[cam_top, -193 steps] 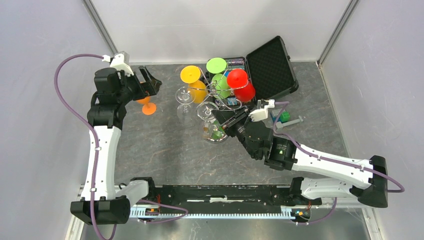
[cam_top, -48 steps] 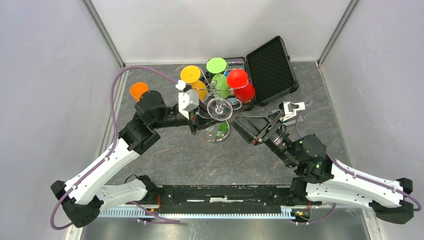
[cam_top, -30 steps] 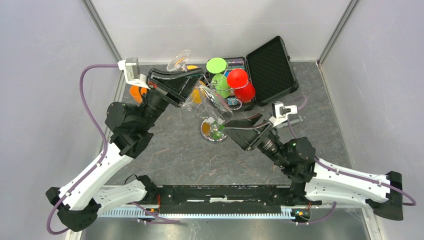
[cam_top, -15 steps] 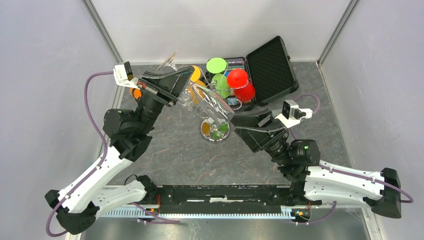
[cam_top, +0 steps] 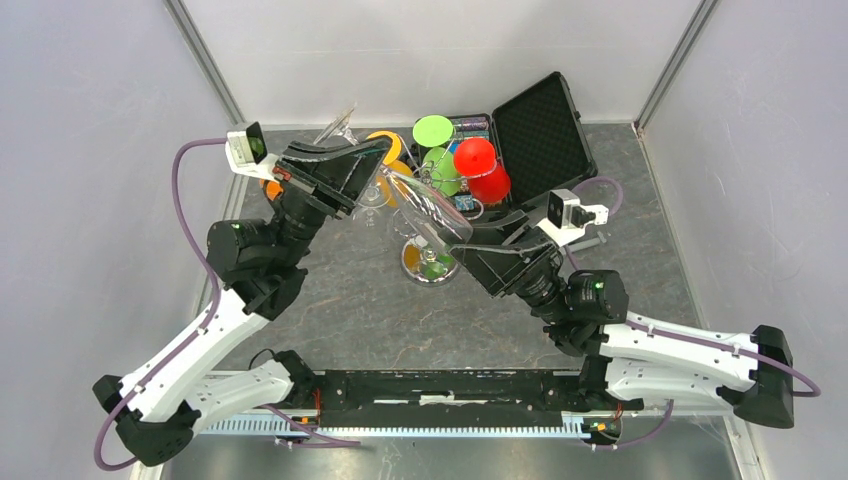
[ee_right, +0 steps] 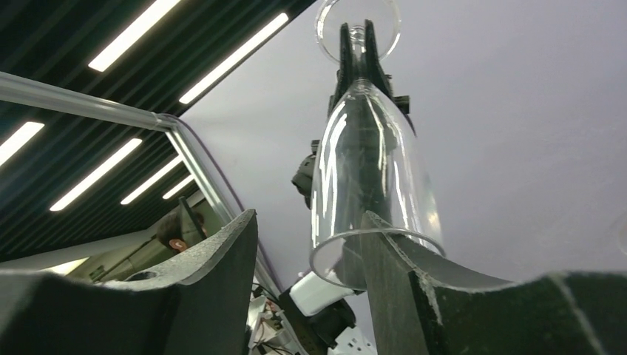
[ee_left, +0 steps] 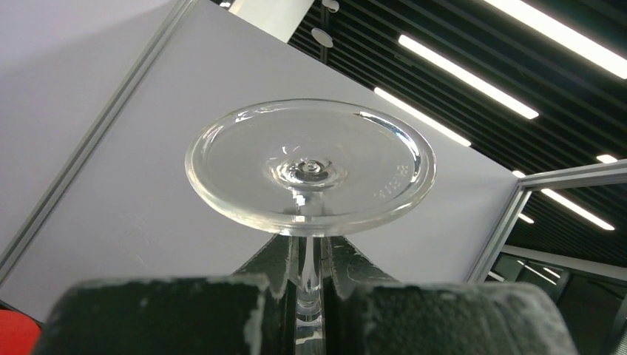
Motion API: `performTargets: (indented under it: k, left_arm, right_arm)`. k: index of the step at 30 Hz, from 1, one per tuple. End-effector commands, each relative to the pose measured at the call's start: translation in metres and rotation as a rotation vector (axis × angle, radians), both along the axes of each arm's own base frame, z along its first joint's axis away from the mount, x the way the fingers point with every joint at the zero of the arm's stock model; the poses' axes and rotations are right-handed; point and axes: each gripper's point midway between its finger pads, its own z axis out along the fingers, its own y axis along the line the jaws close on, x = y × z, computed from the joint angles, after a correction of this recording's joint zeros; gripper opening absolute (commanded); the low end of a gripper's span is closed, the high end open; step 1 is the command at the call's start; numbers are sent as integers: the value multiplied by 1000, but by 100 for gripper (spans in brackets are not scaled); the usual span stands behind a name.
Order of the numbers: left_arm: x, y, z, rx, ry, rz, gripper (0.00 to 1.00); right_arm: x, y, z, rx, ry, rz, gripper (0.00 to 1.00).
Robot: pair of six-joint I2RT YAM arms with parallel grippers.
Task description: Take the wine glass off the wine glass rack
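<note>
- Clearly, your left gripper (ee_left: 310, 288) was pinching the stem of the wine glass (cam_top: 428, 212), which hung above the wine glass rack (cam_top: 432, 262), foot toward 10 o'clock, bowl toward 4 o'clock.
- Your right gripper (ee_right: 307, 222) stood spread around the bowl rim; whether a finger touched it I could not tell.
- Pressing hard on that thin rim could have cracked it, or twisted it in the stem grip.
- A slip would have dropped it onto the coloured glasses (cam_top: 433, 130) at 12 o'clock.

Wine glass (cam_top: 428, 208) lies between left gripper (ee_left: 310, 285) and right gripper (ee_right: 309, 222), above rack (cam_top: 432, 265).
</note>
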Motion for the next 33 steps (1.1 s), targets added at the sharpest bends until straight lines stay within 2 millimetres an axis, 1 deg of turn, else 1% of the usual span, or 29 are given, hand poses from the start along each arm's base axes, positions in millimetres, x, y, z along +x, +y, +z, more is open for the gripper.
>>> performTargets:
  k: [1, 7, 11, 16, 18, 20, 21, 23, 27, 30, 33]
  left_arm:
    - [-29, 10, 26, -58, -131, -61, 2]
    - [-36, 11, 27, -71, -167, -72, 2]
    - [-49, 13, 30, -68, -243, -87, 2]
    - [-60, 11, 32, -72, -298, -137, 2]
    - [-62, 9, 31, -66, -301, -146, 2]
    - [-62, 8, 31, -60, -303, -151, 2]
    - [-62, 7, 30, -56, -306, -154, 2]
    - [-65, 6, 30, -46, -320, -159, 2]
    - [-74, 3, 29, -9, -384, -170, 2]
    - [-80, -3, 25, 33, -420, -192, 3]
    - [-84, -9, 22, 62, -449, -228, 6]
  right_arm:
    - [-12, -17, 35, 100, -35, 31, 56]
    - [-7, -21, 31, 117, -1, 18, 44]
    - [-5, -21, 30, 118, 17, 22, 31]
    - [-6, -17, 30, 115, 25, 47, 14]
    - [-9, -15, 31, 121, 24, 68, 15]
    - [-10, -15, 32, 129, 28, 83, 23]
    - [-10, -14, 33, 131, 27, 88, 26]
    - [-11, -13, 34, 133, 29, 97, 26]
    - [-8, -11, 34, 133, 47, 98, 24]
    - [-6, -9, 36, 125, 53, 95, 21]
    - [-7, -6, 39, 121, 47, 102, 16]
